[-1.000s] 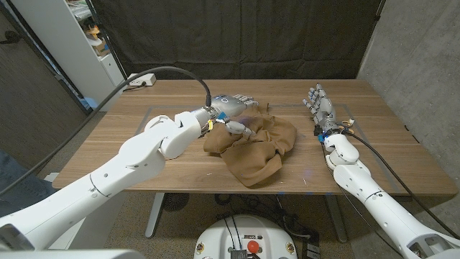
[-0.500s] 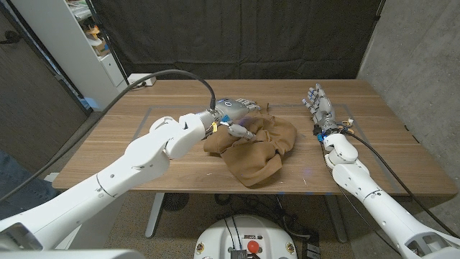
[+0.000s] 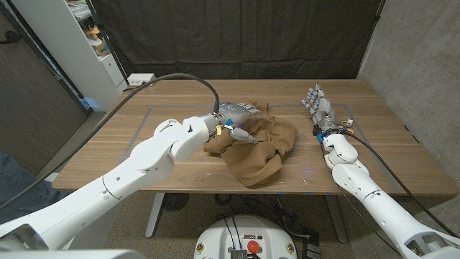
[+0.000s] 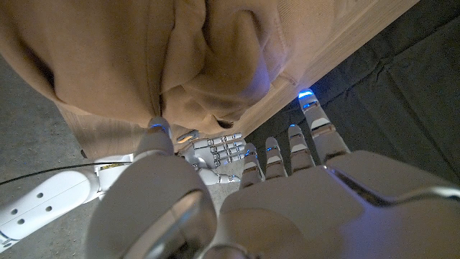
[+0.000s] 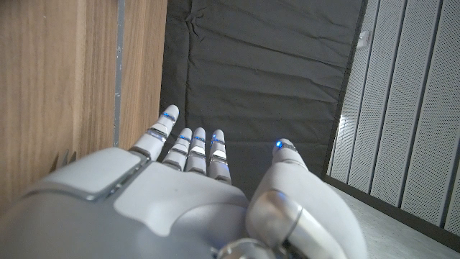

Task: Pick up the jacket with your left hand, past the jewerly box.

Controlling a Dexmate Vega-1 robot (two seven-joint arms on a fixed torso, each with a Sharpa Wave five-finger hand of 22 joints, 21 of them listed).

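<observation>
Soft brown jacket (image 3: 257, 150) lying crumpled in lumpy folds mid wooden surface (image 3: 108, 151). Left hand (image 3: 239, 121) over its left edge, fingers spread, thumb touching cloth. Right hand (image 3: 319, 106) well apart, fingers straight, holding nothing.

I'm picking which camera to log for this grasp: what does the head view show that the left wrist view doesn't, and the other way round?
Head view alone: the whole wooden table, both arms, the shelf beyond the left side, and the jacket's full crumpled outline. Left wrist view alone: close folds of the fabric just beyond the left hand's fingertips. Both share the tan jacket, the left hand at it, and the right hand, open and apart from it.
</observation>
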